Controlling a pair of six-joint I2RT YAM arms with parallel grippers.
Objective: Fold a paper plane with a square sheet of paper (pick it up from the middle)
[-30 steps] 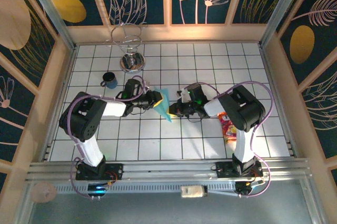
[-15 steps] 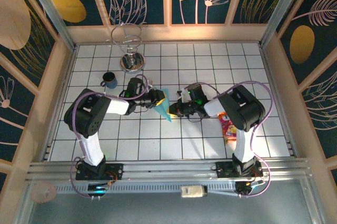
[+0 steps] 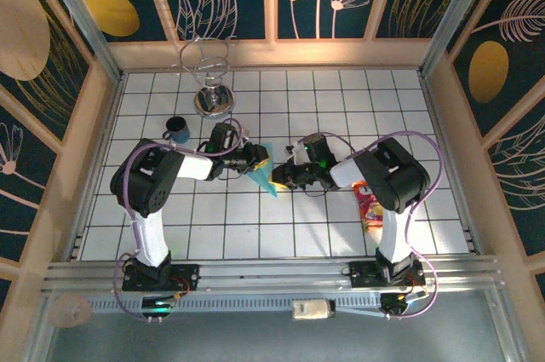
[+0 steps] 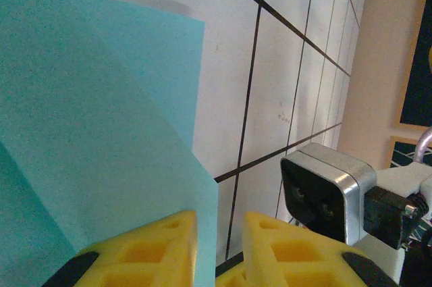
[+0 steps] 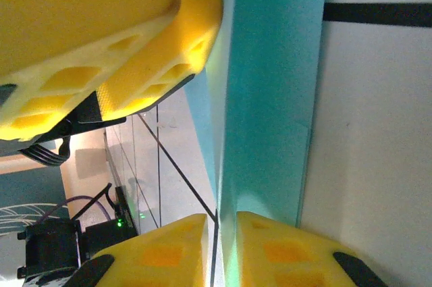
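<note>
Both arms meet around the middle of the table [image 3: 341, 234], well away from every edge. The left gripper [image 3: 254, 158] and right gripper [image 3: 283, 176] are each part open around the paper plane [image 3: 266, 176], one from either side. My guess: two grips would hold the floppy paper taut so the centre crease sets straight.

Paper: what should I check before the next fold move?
1. Left end effector pinching paper: not yet, its fingers are part open.
2. Right end effector pinching paper: no, its fingers are opening.
3. Clearance between end effectors: not ok, very close together.
4. Packet away from paper: ok, well apart.
5. Cup away from paper: ok.
6. Crease straight: cannot tell.
</note>
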